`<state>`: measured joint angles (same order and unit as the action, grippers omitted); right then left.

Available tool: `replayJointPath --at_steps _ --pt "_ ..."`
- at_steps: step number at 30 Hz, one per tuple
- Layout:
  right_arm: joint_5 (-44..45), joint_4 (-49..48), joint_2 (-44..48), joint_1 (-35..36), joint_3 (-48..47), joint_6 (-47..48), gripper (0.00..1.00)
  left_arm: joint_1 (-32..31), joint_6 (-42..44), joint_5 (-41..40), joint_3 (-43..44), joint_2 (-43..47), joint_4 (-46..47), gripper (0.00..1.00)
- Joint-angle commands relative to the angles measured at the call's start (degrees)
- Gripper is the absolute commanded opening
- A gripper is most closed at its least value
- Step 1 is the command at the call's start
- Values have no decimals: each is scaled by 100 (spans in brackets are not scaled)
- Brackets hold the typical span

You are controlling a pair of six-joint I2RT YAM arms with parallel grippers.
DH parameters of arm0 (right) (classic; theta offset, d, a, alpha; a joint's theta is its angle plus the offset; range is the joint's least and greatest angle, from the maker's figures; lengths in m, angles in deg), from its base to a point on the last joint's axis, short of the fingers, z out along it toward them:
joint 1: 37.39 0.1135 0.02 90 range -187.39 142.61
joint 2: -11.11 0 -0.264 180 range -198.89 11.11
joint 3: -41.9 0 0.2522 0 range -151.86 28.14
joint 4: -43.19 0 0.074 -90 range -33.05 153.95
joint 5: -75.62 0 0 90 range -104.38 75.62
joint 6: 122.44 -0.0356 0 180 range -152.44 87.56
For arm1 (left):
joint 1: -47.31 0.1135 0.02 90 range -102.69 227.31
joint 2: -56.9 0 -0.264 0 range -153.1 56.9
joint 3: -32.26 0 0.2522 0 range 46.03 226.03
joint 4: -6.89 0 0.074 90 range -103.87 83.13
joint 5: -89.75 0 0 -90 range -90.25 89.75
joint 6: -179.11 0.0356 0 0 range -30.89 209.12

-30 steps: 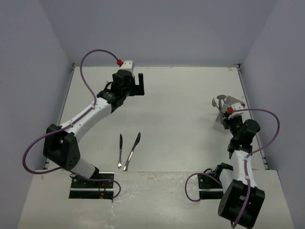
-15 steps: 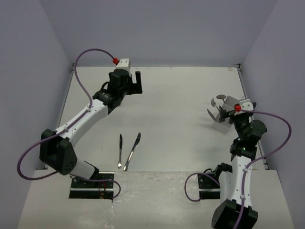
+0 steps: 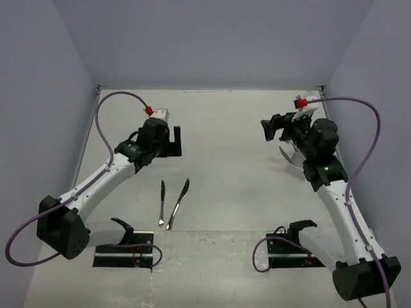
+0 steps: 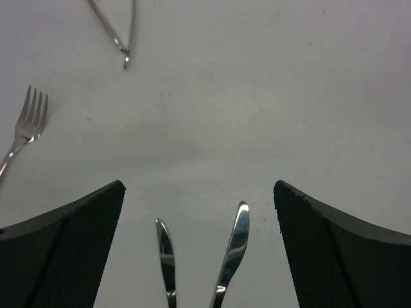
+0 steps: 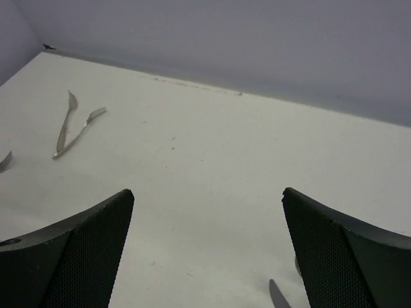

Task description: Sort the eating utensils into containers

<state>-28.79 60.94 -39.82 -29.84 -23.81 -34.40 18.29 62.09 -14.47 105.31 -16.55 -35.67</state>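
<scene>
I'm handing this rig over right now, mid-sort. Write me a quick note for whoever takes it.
Grippers: left gripper open and empty, near the two knives; right gripper open and empty, by the container, which is mostly hidden behind its arm.
Loose on the table: those knives, a fork, a V-shaped pair of utensils.
Done: container contents cannot be made out.
Left: at least these five pieces to sort.

White-and-black arms [image 3: 106, 173] with purple cables [image 3: 340, 98] and red caps [image 3: 149, 110]
</scene>
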Motion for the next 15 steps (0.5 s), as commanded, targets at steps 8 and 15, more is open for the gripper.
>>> replayJointPath --at_steps 8,15 --pt "3155 709 -769 1486 -413 -1174 99 -1176 -813 946 -1568 849 -1173 100" --pt "3436 647 -479 1486 -123 -1377 99 -1720 -971 1246 -2079 824 -1058 99"
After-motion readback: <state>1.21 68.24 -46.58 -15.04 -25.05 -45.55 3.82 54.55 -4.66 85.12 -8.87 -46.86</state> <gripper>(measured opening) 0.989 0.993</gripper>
